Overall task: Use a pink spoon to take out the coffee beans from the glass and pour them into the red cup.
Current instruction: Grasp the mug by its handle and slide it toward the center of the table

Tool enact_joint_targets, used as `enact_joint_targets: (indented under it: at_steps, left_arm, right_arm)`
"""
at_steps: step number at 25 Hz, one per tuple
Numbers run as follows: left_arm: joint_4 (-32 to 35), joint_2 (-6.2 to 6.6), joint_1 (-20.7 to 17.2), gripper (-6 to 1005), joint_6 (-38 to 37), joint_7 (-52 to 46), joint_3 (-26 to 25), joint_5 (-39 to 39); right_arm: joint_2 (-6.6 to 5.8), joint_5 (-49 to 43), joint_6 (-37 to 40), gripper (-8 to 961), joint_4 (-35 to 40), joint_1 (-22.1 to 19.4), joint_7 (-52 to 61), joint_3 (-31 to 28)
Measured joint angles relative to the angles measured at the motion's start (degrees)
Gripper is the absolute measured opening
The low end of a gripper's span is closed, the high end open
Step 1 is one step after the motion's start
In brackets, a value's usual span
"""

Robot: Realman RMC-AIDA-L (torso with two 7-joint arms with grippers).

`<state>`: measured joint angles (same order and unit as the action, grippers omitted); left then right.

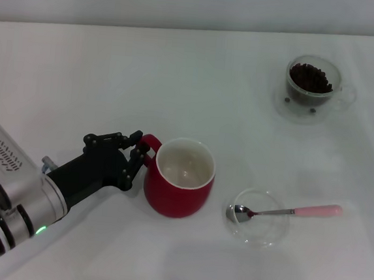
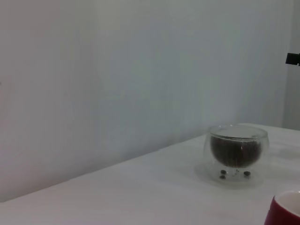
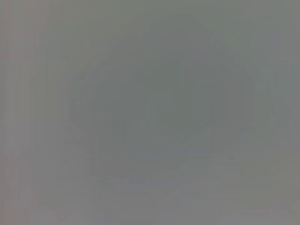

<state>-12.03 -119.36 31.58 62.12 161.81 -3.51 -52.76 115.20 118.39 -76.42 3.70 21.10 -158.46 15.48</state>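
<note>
At the table's left, the red cup's handle [image 1: 149, 144] is being gripped by the left gripper [image 1: 135, 154], its fingers closed.

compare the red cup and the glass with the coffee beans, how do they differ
The red cup is opaque glossy red with a white inside; the glass is clear. The red cup looks empty, while the glass holds dark coffee beans. The red cup is the larger vessel and sits near the robot, with the left gripper at its handle; the glass stands farther back on the right, untouched. Both stand upright on the white table and have side handles.
</note>
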Motion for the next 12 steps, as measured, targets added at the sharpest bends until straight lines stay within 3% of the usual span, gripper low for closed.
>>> enact_joint_targets:
  at_steps: [12]
  left_arm:
    - [-0.47, -0.09, 0.07, 184, -0.30, 0.00, 0.04, -0.06]
  right_arm:
    - [-0.07, -0.01, 0.18, 869, 0.70, 0.20, 0.03, -0.02]
